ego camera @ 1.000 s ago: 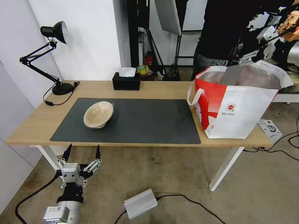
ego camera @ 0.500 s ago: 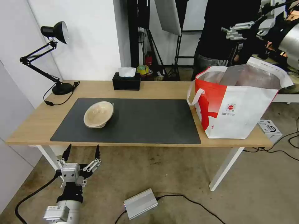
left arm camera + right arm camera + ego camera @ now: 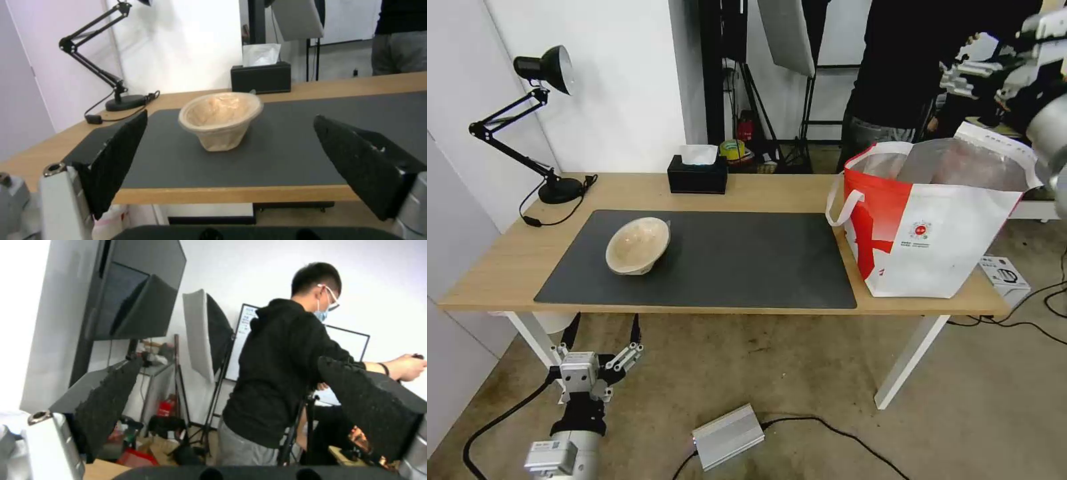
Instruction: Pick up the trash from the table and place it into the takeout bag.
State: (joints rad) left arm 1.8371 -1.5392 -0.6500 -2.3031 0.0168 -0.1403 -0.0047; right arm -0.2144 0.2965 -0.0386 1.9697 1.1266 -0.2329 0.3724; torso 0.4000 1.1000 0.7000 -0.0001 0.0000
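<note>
My left claw (image 3: 602, 328) hangs low before the surface (image 3: 774, 190) edge at 7 o'clock, fingers spread, pointing at the beige pulp bowl (image 3: 637, 245), which sits upright on the mat (image 3: 747, 260), mouth up. My right claw (image 3: 222, 386), open and empty, is raised above the takeout bag (image 3: 934, 227) at 2 o'clock.

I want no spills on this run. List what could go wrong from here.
1. The pulp bowl sits upright on the mat; a grasp by the open left gripper, now in front of the table edge, may tip or push it.
2. The bag is at the far end, so a long carry could drop the bowl.
3. The open right gripper is raised above the bag and could snag its handles.
</note>
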